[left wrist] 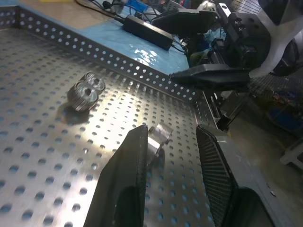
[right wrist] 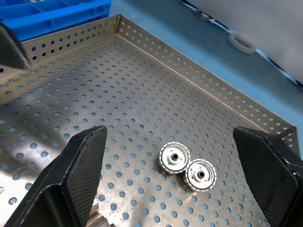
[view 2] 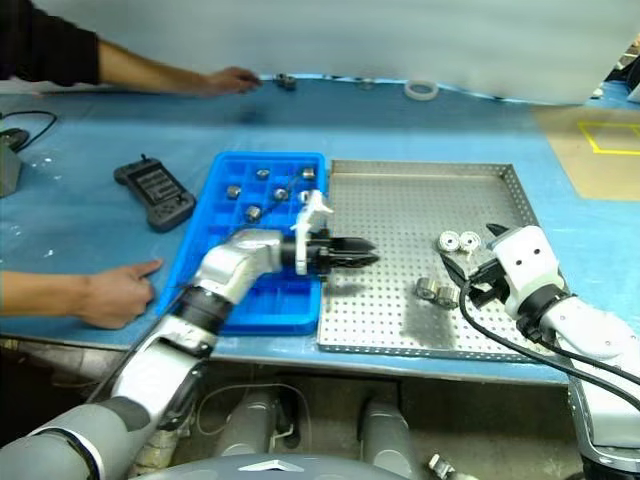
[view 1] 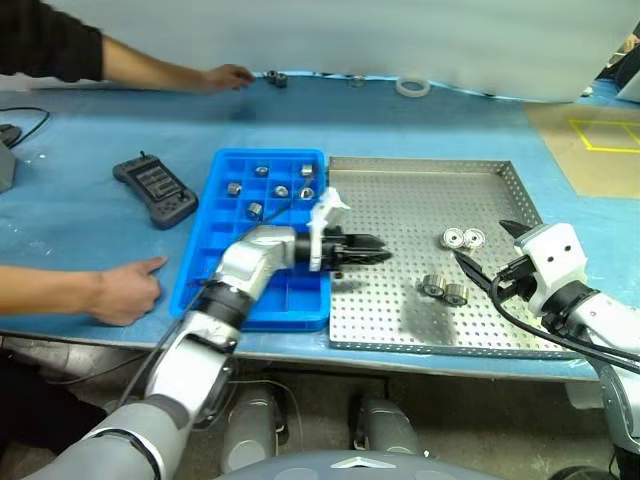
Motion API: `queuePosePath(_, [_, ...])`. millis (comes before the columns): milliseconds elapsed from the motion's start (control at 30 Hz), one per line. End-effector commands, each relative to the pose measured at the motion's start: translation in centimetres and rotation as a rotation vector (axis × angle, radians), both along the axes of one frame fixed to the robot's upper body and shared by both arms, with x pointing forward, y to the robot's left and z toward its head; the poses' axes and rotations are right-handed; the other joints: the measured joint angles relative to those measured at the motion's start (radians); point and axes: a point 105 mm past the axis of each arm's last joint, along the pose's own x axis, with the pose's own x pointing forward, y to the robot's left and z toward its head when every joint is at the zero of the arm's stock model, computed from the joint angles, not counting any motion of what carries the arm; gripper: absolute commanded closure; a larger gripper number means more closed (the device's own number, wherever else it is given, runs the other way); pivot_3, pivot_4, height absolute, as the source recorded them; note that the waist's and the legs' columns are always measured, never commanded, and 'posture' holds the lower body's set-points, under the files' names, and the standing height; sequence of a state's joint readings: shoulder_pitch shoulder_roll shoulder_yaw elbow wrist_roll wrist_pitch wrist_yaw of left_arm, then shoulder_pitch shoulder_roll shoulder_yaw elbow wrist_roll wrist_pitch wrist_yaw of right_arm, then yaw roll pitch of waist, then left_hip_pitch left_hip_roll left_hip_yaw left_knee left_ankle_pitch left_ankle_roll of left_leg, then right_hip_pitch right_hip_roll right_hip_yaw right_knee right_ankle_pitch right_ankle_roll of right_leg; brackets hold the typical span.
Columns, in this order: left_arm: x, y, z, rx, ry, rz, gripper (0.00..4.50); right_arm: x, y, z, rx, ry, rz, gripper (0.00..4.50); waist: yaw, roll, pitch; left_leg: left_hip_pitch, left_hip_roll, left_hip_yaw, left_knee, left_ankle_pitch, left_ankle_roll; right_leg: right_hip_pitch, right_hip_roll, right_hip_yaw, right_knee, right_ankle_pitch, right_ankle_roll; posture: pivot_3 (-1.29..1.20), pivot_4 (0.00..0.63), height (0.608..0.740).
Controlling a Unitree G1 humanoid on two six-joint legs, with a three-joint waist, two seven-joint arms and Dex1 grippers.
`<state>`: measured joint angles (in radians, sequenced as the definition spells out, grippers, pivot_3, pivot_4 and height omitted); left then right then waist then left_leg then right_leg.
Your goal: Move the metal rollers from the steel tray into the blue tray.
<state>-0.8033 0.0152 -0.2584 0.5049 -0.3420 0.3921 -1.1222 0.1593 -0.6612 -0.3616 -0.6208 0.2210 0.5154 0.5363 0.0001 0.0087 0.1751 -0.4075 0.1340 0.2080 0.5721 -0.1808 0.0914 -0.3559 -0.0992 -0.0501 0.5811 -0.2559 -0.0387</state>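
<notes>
Left gripper (view 1: 378, 250) part-open, empty, over steel tray (view 1: 400, 200); right gripper (right wrist: 175, 182) wide open near two metal rollers (right wrist: 187, 165); blue tray (view 1: 225, 170) alongside.

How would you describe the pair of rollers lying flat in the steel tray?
Find the steel tray right of the blue tray. Two roller pairs lie in its right half; this pair is the farther one, lying flat with round faces up, while the nearer pair rests on its sides.
</notes>
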Motion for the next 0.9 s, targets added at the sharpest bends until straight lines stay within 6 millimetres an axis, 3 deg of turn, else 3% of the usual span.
queuePosePath(33, [-0.3, -0.4, 1.7, -0.009, -0.115, -0.072, 2.47, -0.7, -0.4, 1.1, -0.010, -0.048, -0.042, 0.00, -0.022, 0.000, 0.000, -0.002, 0.000, 0.000, 0.000, 0.001, 0.001, -0.002, 0.000, 0.000, 0.001, 0.000, 0.000, -0.45, 0.150, 0.740])
queuePosePath(100, [-0.7, -0.7, 2.2, 0.002, -0.156, -0.120, 1.98, -1.1, -0.3, 0.9, -0.007, -0.046, -0.053, 0.00, -0.040, 0.000, 0.000, -0.005, 0.001, 0.000, -0.001, 0.001, 0.001, -0.009, 0.000, 0.000, 0.006, 0.000, 0.001, -0.45, 0.150, 0.740])
queuePosePath(233, [-0.7, -1.3, 0.4, 0.130, -0.335, -0.137, 0.65, -1.3, -0.4, 0.8, 0.002, -0.055, -0.078, 0.00, -0.059, 0.004, -0.003, -0.007, 0.004, -0.001, -0.001, 0.002, 0.000, -0.012, 0.003, -0.002, 0.008, 0.000, 0.002, -0.47, 0.150, 0.740])
queuePosePath(333, [-0.9, -2.3, -0.6, 0.177, -0.405, -0.161, 0.65, -1.4, -0.5, 0.8, 0.002, -0.062, -0.097, 0.00, -0.068, 0.005, -0.003, -0.006, 0.004, -0.001, -0.001, 0.002, -0.001, -0.010, 0.003, -0.002, 0.007, -0.001, 0.004, -0.48, 0.150, 0.740])
queuePosePath(567, [-1.0, -4.4, -2.2, 0.211, -0.356, -0.177, 0.65, -1.5, -0.8, 1.0, -0.002, -0.084, -0.128, 0.00, -0.073, 0.005, -0.003, -0.006, 0.002, -0.001, 0.005, 0.000, -0.002, -0.007, 0.001, -0.001, 0.006, -0.001, 0.004, -0.51, 0.150, 0.740])
queuePosePath(733, [0.1, -5.9, -3.4, 0.254, -0.313, -0.071, 0.65, -1.9, -0.7, 0.9, -0.003, -0.089, -0.146, 0.00, -0.081, 0.005, -0.003, -0.006, 0.002, -0.001, 0.004, 0.001, 0.001, -0.008, 0.001, -0.001, 0.006, -0.001, 0.005, -0.54, 0.150, 0.740])
queuePosePath(900, [0.8, -6.2, -5.1, 0.342, -0.314, 0.010, 0.65, -2.0, -1.3, 0.7, -0.020, -0.095, -0.176, 0.00, -0.102, 0.005, -0.003, -0.007, 0.002, -0.001, 0.004, 0.001, 0.001, -0.008, 0.001, -0.002, 0.006, -0.001, 0.005, -0.56, 0.150, 0.740])
